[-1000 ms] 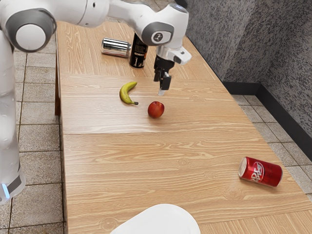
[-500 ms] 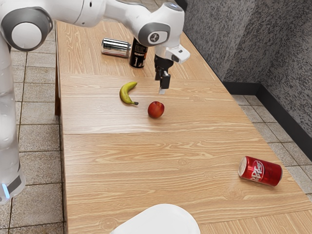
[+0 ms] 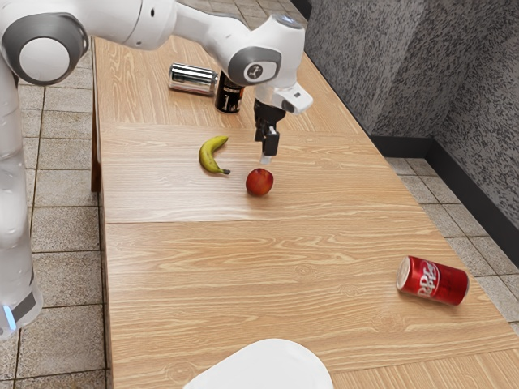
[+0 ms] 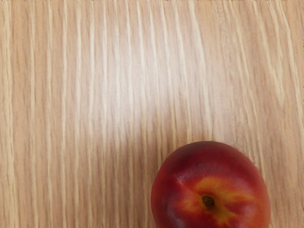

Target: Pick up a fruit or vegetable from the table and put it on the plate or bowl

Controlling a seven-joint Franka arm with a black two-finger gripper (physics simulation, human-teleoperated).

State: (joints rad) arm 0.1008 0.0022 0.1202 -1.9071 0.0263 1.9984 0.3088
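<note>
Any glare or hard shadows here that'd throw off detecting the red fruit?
Wrist view: a pale sheen streaks the table beside the red fruit, not over it. Exterior view: only faint, soft shadows under the red fruit and the banana; bright highlights on the silver can.

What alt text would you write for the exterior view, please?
The robot's tool hangs close over a red fruit on a wooden table, a banana nearby. A white dish sits at the near edge.
</note>
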